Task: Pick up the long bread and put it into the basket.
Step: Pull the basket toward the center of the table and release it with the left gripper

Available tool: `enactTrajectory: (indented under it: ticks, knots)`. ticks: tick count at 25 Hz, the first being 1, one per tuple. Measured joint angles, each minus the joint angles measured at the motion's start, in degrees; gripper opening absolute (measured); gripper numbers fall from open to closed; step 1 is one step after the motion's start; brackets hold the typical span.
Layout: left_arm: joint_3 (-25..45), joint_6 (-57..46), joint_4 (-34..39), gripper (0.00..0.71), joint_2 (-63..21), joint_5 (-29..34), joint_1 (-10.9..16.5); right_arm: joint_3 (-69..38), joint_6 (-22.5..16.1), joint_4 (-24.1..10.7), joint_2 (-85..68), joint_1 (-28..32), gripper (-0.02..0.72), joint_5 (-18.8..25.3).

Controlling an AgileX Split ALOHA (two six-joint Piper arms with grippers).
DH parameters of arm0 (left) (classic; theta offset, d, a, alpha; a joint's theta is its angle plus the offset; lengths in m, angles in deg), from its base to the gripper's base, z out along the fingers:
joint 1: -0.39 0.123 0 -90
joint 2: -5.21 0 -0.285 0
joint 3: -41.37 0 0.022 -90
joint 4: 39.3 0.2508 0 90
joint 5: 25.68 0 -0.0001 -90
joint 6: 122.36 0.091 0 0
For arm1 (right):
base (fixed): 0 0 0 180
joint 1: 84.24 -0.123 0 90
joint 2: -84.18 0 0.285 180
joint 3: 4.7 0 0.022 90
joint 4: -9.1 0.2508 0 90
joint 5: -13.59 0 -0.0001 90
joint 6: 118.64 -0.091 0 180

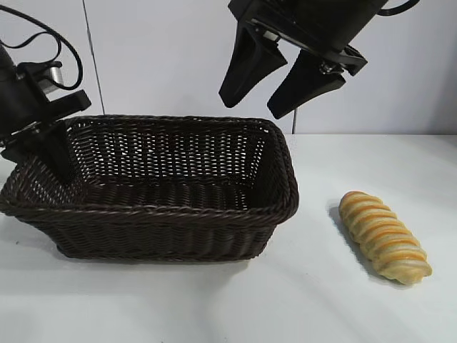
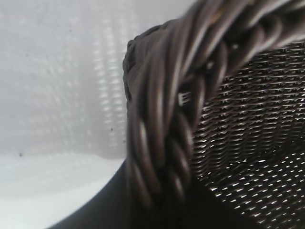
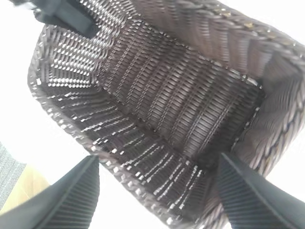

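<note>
A white table holds a large rectangular basket of dark brown woven wicker, with flaring sides and a braided rim. It sits toward the left of the table as seen from the front, and nothing lies inside it.

The long bread lies on the table to the right of the basket, apart from it and untouched. It is a golden-tan loaf with twisted diagonal ridges and orange-brown stripes, angled so that one end points toward the front right.

The left gripper is at the basket's left end, its dark fingers nearly together and pressed at the rim there, seemingly pinching the edge. From that arm's wrist camera, the thick braided rim fills the view at very close range, with the woven inner wall beyond it.

The right gripper hangs in the air above the basket's back right corner, tilted downward, its two black fingers spread well apart and holding nothing. Its wrist camera looks down into the bare woven bottom of the basket, with both ribbed fingertips framing the view.
</note>
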Motion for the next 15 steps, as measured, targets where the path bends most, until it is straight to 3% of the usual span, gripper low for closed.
enactTrajectory:
  ticks: [4,6,9,11,15]
  knots:
    - [-0.1,0.0,-0.2,0.113,0.0,-0.4,0.0,0.0,-0.1,0.0,0.0,0.0,0.505,0.0]
    - [-0.1,0.0,-0.8,0.195,0.0,-0.4,0.0,0.0,-0.2,0.0,0.0,0.0,0.505,0.0]
    - [-0.3,0.0,-1.8,0.391,0.0,-0.3,0.0,0.0,-0.2,0.0,0.0,0.0,0.505,0.0]
    - [-0.3,0.0,-1.9,0.484,-0.1,-0.1,0.0,0.0,-0.2,0.0,0.0,0.0,0.505,0.0]
    - [-0.3,0.0,-1.1,0.555,-1.5,0.3,0.0,0.0,-0.4,0.0,0.0,0.0,0.505,0.0]
